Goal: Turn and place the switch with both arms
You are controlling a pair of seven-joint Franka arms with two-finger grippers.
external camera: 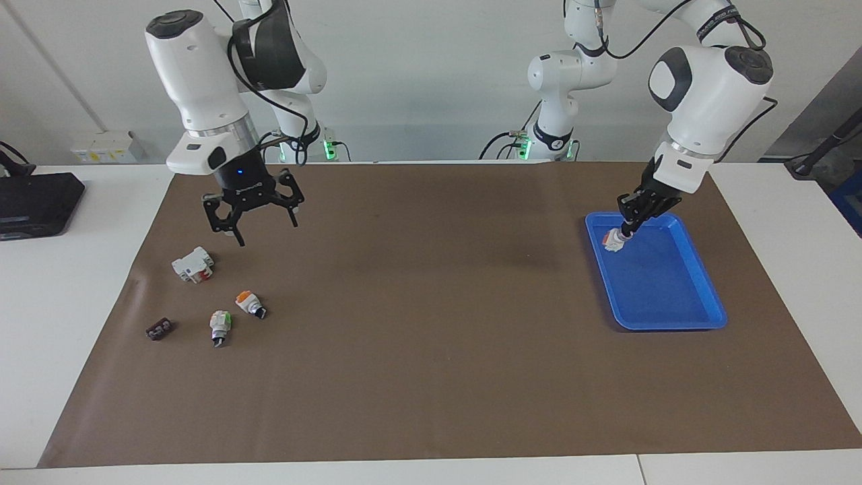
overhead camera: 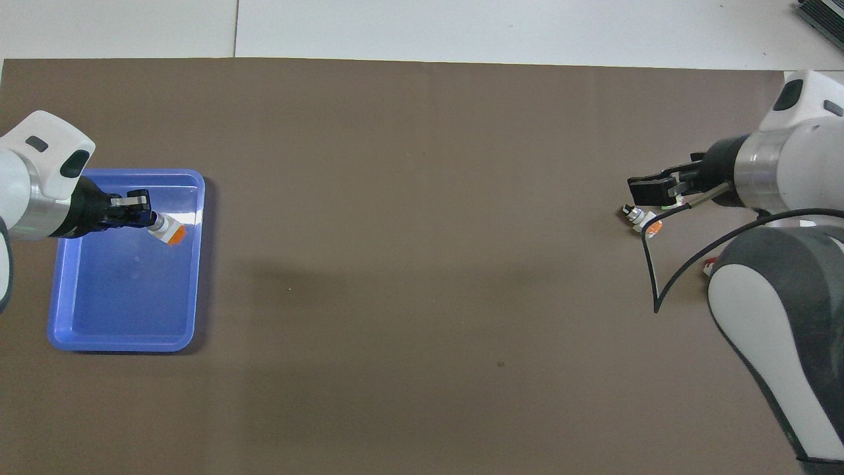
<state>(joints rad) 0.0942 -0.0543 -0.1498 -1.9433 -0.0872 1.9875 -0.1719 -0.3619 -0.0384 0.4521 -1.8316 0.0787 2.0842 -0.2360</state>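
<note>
My left gripper [external camera: 623, 232] is shut on the switch [external camera: 613, 240], gripping its knob end with the orange cap pointing away. It holds the switch well above the blue tray [external camera: 700, 320]. In the overhead view the left gripper [overhead camera: 153, 223] holds the switch [overhead camera: 169, 232] over the tray [overhead camera: 119, 340]. My right gripper [external camera: 267, 231] is open and empty, raised over the mat near the white block. The twin switch [external camera: 248, 302] lies on the mat, and shows just under the right gripper [overhead camera: 641, 192] in the overhead view [overhead camera: 646, 224].
A white block with a red part [external camera: 193, 264], a green-capped switch [external camera: 219, 325] and a small dark part [external camera: 159, 329] lie toward the right arm's end of the brown mat [external camera: 431, 323]. A black device [external camera: 34, 202] sits off the mat.
</note>
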